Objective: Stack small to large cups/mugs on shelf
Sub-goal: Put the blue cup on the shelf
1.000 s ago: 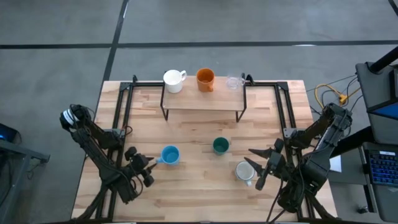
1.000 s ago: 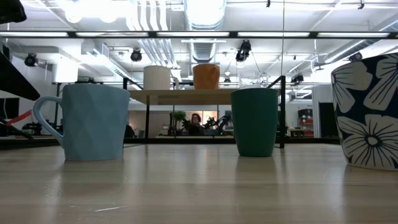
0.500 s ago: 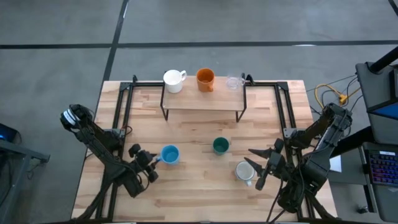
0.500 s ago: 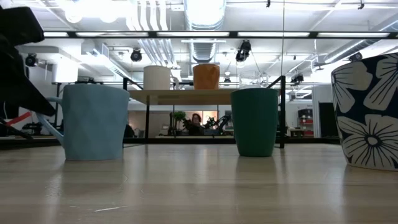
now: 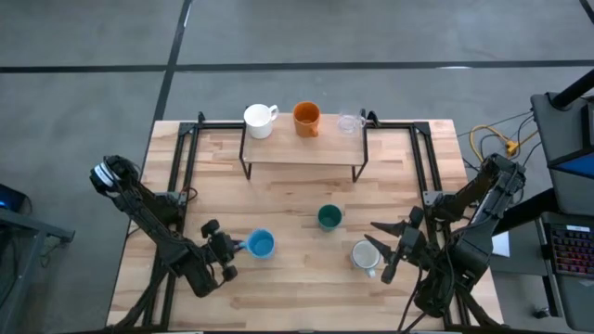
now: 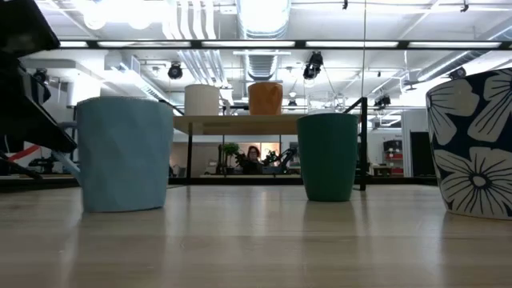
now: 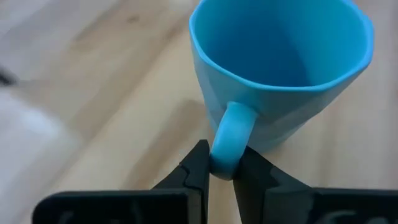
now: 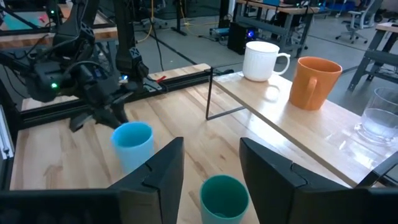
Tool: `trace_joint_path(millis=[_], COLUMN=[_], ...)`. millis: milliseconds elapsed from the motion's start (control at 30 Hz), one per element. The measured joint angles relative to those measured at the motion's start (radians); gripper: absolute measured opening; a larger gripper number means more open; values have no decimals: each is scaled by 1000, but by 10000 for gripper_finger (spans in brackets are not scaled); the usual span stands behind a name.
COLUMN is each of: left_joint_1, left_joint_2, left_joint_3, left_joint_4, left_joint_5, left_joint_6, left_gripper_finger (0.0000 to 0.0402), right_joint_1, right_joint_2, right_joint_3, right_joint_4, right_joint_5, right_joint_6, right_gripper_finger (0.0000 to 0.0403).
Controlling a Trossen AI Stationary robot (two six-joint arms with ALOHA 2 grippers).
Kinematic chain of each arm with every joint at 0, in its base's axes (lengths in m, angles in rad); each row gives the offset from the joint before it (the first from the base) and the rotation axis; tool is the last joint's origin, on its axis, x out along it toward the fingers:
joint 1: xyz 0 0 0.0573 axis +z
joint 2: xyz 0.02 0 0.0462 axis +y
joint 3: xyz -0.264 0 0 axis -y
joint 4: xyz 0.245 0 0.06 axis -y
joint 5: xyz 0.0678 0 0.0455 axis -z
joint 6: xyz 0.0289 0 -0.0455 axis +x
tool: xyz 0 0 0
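Observation:
The light blue mug (image 5: pixel 261 244) stands upright on the table's left half, and my left gripper (image 5: pixel 234 247) is shut on its handle. The dark teal cup (image 5: pixel 329 217) stands at mid-table. The patterned mug (image 5: pixel 365 255) stands on the near right, just beside my open right gripper (image 5: pixel 384 248), which touches nothing. The white mug (image 5: pixel 259 120), orange mug (image 5: pixel 306 118) and clear glass (image 5: pixel 349 122) stand on the shelf (image 5: pixel 302 150) at the far edge. My left gripper pinches the light blue mug's handle (image 7: pixel 229 138) between its two fingertips (image 7: pixel 200 163), at the outer curve of the loop. The fingers come slanting down from the table's left side. The mug stays upright with its base (image 6: pixel 124 206) on the table.
Black metal frame rails (image 5: pixel 186 158) run along both sides of the table. There is bare wood between the shelf legs and the cups. A person shows far off in the room in the low view (image 6: pixel 254 154).
My left gripper has moved toward the table's right and near edges, up to the light blue mug, and now has its handle between the fingers. The mug has slid a little toward the near edge and to the right, staying upright.

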Motion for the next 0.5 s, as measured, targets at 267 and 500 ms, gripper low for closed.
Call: trace_joint_path(millis=[267,500], left_joint_1=[8,50], left_joint_2=[2,-55], left_joint_3=[3,8], left_joint_4=[133,121], left_joint_5=[-15,-62], left_joint_6=[158,222], left_gripper_finger=[25,25], right_joint_1=[0,0], right_joint_2=[0,0], right_joint_3=[0,0], right_joint_4=[0,0], right_joint_5=[0,-1], right_joint_6=[-2,-3], right_gripper_finger=[144,144])
